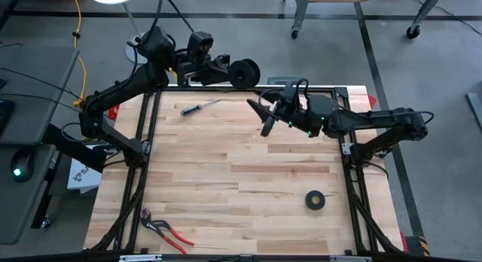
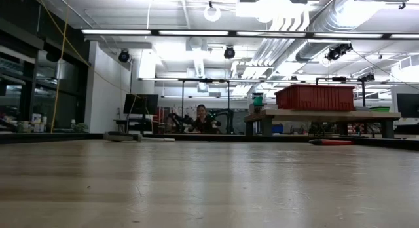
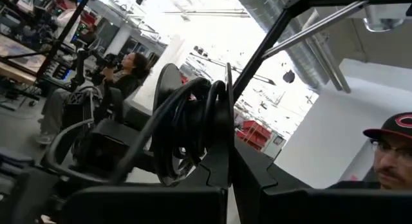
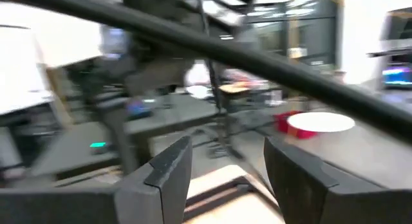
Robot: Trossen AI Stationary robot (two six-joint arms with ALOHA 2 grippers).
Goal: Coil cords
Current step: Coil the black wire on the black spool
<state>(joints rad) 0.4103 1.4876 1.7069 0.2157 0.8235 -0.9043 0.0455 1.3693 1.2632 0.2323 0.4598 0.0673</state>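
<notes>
Above the table's far edge, left gripper (image 1: 239, 72) clamped shut on the coiled cords (image 1: 245, 71), right gripper (image 1: 263, 115) just beside, fingers partly open and empty, tape roll (image 1: 315, 200) near right.

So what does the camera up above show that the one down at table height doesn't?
Only the high view shows both arms: the left gripper, shut on the coiled cords, sits past the table's far edge, and the right gripper, open and empty, hangs over the far part of the table. It also shows the red-handled pliers and tape roll.

Only the low view shows the room: a red bin on a bench and a seated person.

Both show the wooden tabletop and the screwdriver.
</notes>
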